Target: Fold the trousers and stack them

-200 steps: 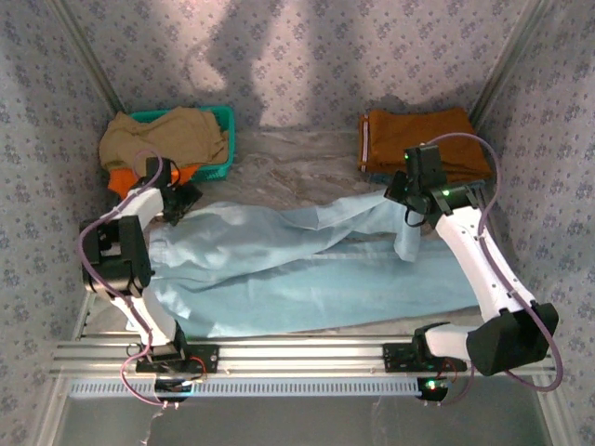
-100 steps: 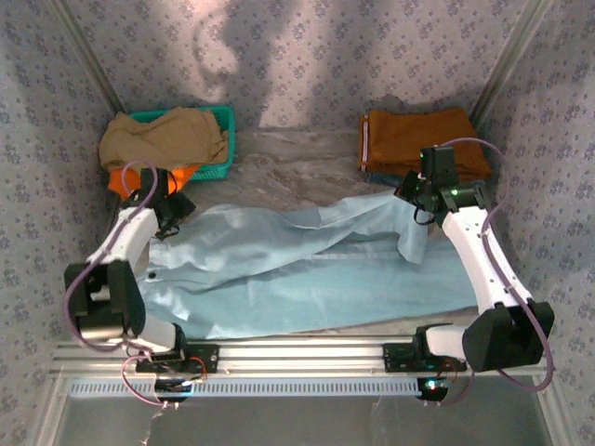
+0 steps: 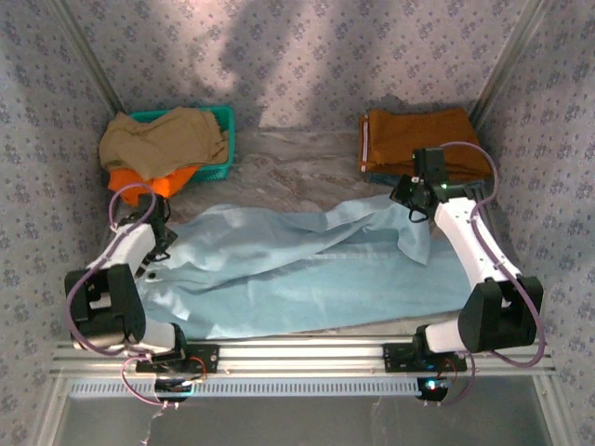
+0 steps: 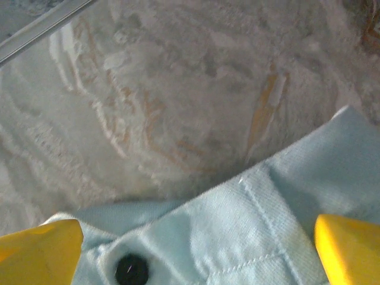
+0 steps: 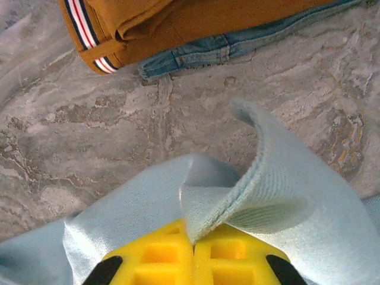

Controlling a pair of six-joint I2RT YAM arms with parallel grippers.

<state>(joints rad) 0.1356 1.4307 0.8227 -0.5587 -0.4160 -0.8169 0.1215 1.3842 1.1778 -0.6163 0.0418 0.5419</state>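
Observation:
The pale sky-blue trousers lie spread across the table, waist to the left and legs running right. My left gripper hovers over the waistband, open; in the left wrist view its yellow fingertips stand wide apart on either side of the waistband and its black button. My right gripper is shut on the hem of the far leg and holds it lifted. In the right wrist view the yellow fingers pinch the folded hem.
A green basket holding tan and orange garments stands at the back left. Folded rust-orange trousers lie at the back right over a blue denim piece. Patterned walls close in on both sides; a metal rail runs along the front.
My left gripper has moved from beside the basket down and left to the waistband corner. The right gripper lowered a little, still holding the hem.

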